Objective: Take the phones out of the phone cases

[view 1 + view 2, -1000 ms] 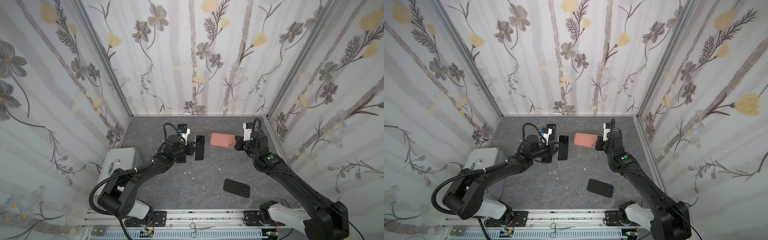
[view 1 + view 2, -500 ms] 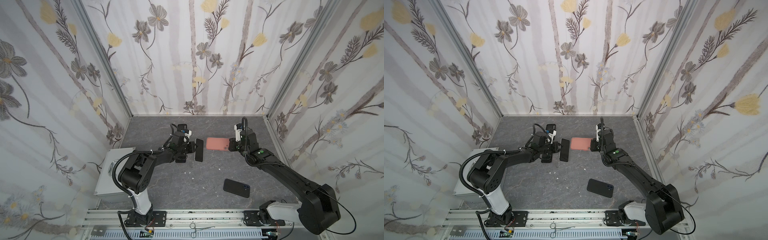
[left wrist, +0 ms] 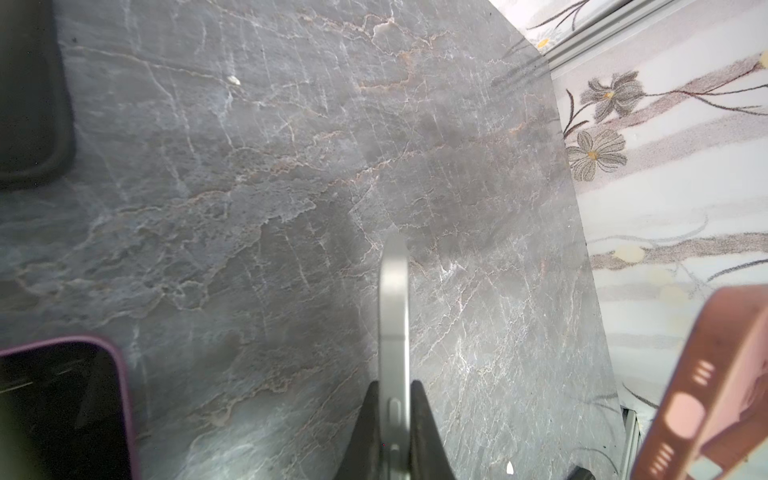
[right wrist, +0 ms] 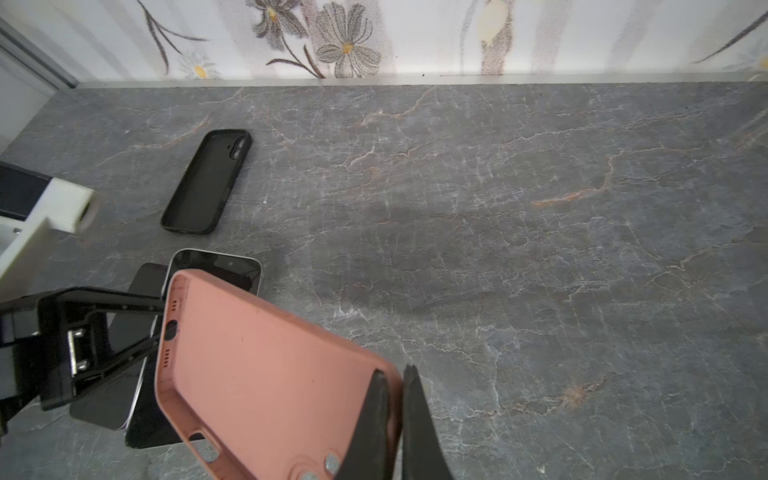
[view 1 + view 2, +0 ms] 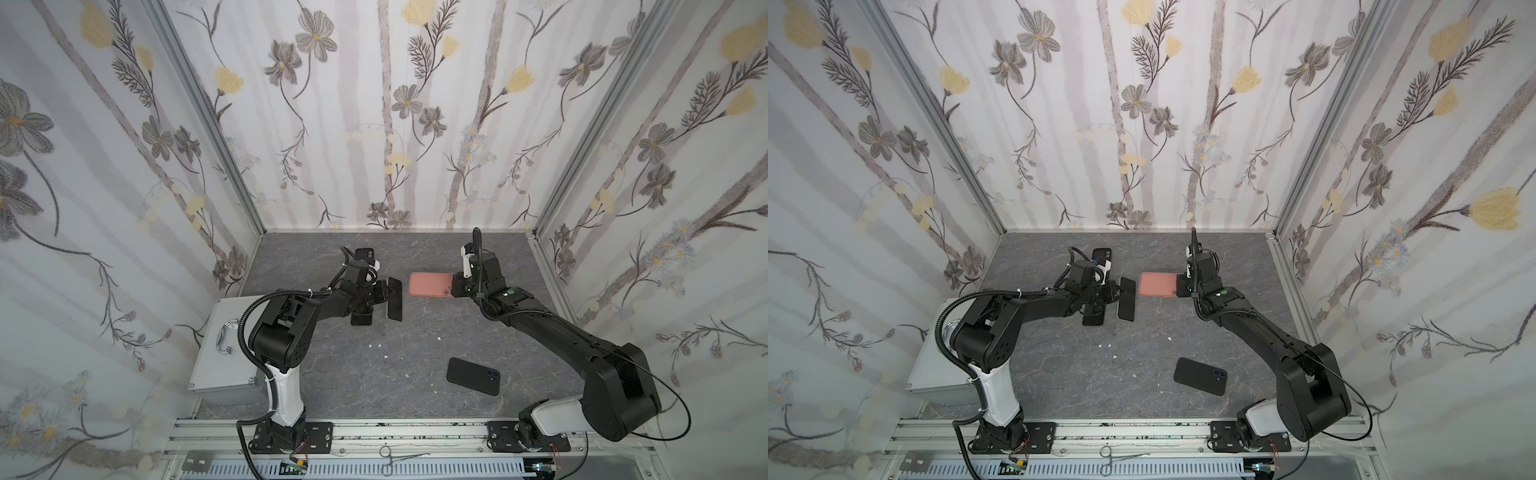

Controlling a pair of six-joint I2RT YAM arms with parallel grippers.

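Pinching the bare phone (image 5: 395, 300) across its thin body, the left pincer (image 3: 394, 384) is clamped tight, the phone's silver edge showing between its black fingers. The phone sits at about eleven o'clock from the middle of the table (image 5: 353, 382), and it looks fully out of the pink case (image 5: 430, 284). That case hangs empty at about one o'clock, hollow side visible in the right wrist view. The right pincer (image 4: 395, 372) is closed on one side wall near the camera cut-out. Phone and case are close but apart in both top views.

From where I stand, the parting seems done and the setting-down is what remains. I would lower the phone until it lies flat on bare table before letting the fingers go, since a slab held by so narrow a bite may tip or slide. It should steer clear of the purple-rimmed handset (image 3: 62, 407) under the left arm and the black case (image 4: 208, 180) at twelve o'clock. The pink case should be swung away toward three o'clock and laid down separately. A black handset (image 5: 473, 376) lies untouched at five o'clock.
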